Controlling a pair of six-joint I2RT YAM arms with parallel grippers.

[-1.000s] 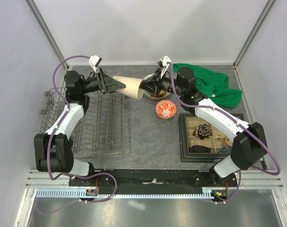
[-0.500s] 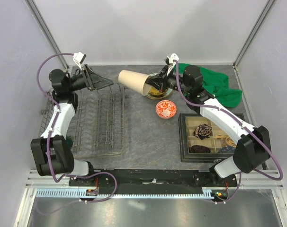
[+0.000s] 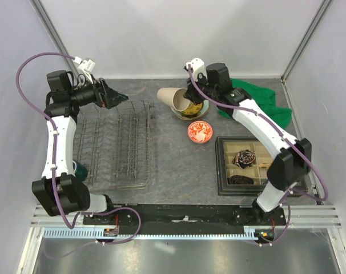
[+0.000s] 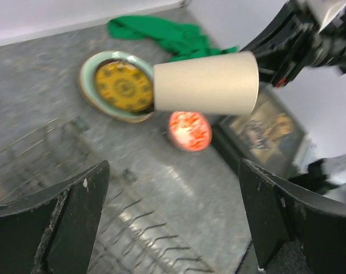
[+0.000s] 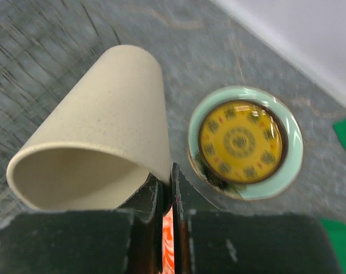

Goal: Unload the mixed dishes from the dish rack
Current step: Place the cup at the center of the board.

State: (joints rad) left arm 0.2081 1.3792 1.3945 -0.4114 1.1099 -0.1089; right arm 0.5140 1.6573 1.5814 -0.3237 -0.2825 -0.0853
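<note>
1. While the right claw holds a cup aloft, the left gripper hangs spread wide and empty. The dish rack lies below it and on its near side.
2. The rack looks almost bare. A dark green thing at its left edge, well nearward of the left claw, may be the mug, but too little shows to tell.
3. The plain beige cup is on its side in the air, right of the left claw and apart from it. The right gripper pinches the cup's rim wall, jaws pressed together on it.
4. Just below the right claw, the yellow-gold plate sits on the pale green plate. The red-and-white bowl is on the claw's near side.
5. Judged step: placing the cup, already out of the rack. The next move calls for turning it upright, lowering it onto bare table clear of the plate stack, then opening.
6. Right of that claw are the black tray and a green cloth.
7. The table is grey and speckled. White walls and metal posts enclose it.
</note>
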